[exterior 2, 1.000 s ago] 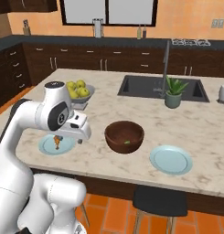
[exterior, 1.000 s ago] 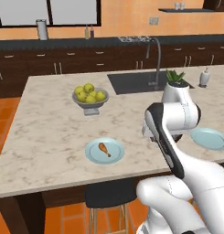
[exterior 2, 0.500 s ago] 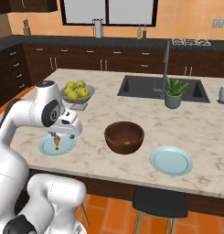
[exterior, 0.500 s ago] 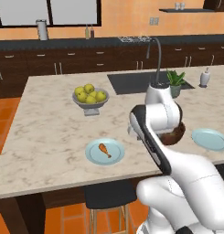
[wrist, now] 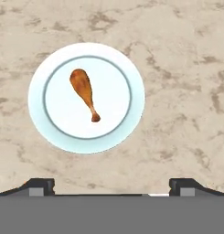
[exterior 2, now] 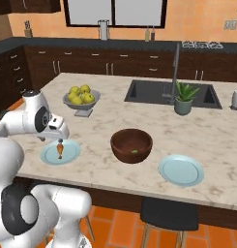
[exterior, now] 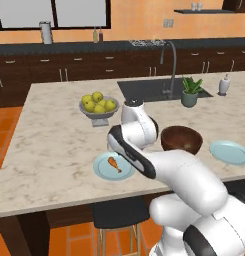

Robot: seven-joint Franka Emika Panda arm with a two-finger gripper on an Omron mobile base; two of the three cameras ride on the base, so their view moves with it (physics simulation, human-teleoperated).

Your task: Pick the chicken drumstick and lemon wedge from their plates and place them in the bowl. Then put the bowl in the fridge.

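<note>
Gripper (wrist: 111,185) poised above chicken drumstick (wrist: 84,93), jaws spread wide, holding nothing, touching nothing. Drumstick lies on pale-blue plate (wrist: 127,119) near marble counter (wrist: 186,68) front edge. Brown bowl (exterior 2: 131,145) stands well to right, small green lemon wedge (exterior 2: 134,151) inside. Second plate (exterior 2: 181,170) beside bowl, bare.

- Desk (exterior: 54,145): veined marble, smooth.
- Bowl (exterior 2: 131,145): dark wood, slight sheen.
- Plate (wrist: 49,132): pale-blue, glossy glaze.
- Drumstick (wrist: 84,91): orange-brown, shiny.
- Fruit bowl (exterior: 98,115): grey metal.
</note>
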